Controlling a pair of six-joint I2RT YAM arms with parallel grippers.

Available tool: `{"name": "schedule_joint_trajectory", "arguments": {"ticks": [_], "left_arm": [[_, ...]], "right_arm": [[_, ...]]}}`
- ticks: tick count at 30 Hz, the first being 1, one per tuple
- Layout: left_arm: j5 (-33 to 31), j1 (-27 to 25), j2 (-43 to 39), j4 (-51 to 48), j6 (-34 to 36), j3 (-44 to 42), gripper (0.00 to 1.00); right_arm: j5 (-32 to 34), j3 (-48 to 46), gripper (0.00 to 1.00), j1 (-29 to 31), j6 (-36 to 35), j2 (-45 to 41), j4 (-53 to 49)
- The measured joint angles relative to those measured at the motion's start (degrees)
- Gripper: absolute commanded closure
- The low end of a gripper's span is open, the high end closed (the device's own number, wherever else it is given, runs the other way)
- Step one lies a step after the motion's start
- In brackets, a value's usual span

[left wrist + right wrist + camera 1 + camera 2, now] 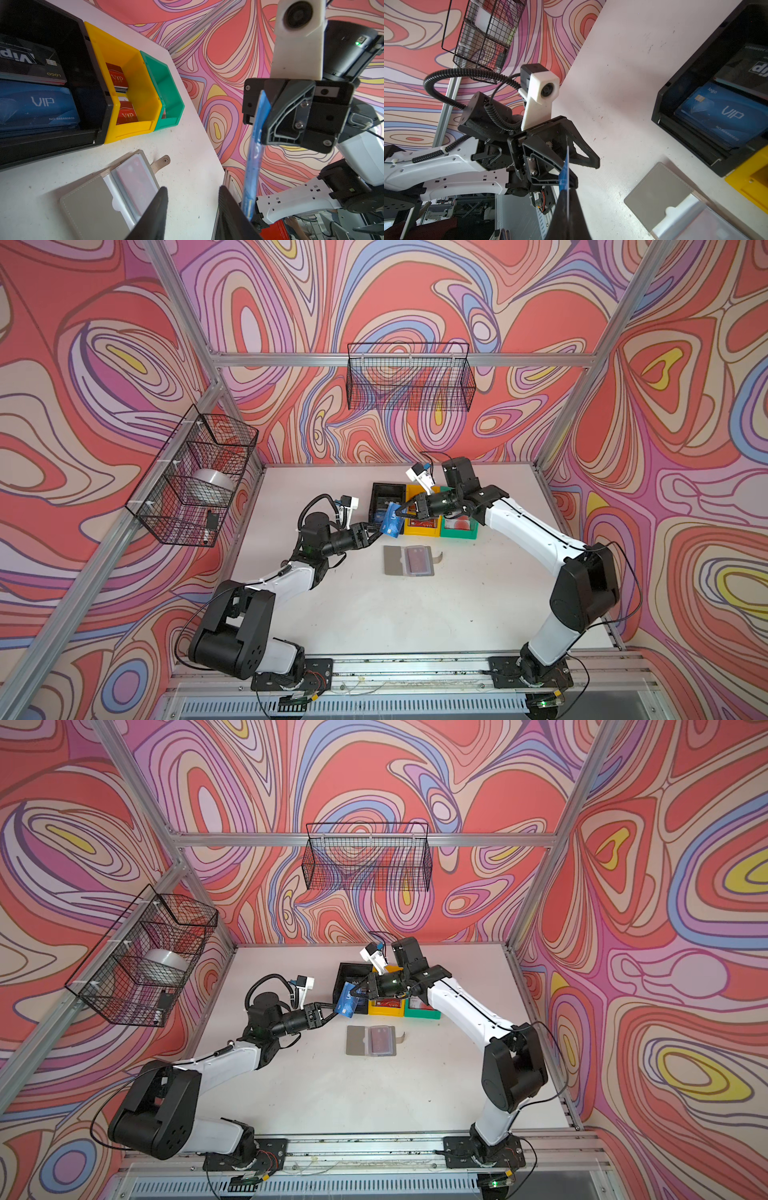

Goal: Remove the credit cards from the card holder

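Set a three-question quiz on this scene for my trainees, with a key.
1. True or false: the right gripper is shut on the blue card.
2. Pick one. The holder lies: A shut, B open, C upright.
3. Fill in: the red VIP cards lie in the ___ bin.
Key: 1 true; 2 B; 3 yellow.
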Motion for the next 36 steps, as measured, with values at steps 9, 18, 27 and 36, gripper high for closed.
{"name": "schedule_joint_trajectory", "arguments": {"ticks": [9,18,27,36], "left_arm": [[3.89,1.46,0.09,3.58,-1.95,0.87,0.55],[5.01,1.46,5.97,17.57,-9.97,0.87,0.55],[5.25,1.46,10.16,26.43,-15.58,0.87,0.55],[5.64,1.46,10.16,26.60,-15.67,0.87,0.71]], "right_arm": [[-1.33,-0.09,1.00,-2.29,-0.87,-0.66,-2.25],[-3.50,-0.09,1.00,-2.27,0.20,0.31,0.00],[-4.24,-0.31,1.00,-2.27,3.26,3.06,4.66],[-4.52,-0.31,1.00,-1.97,6.88,6.05,10.12]]}}
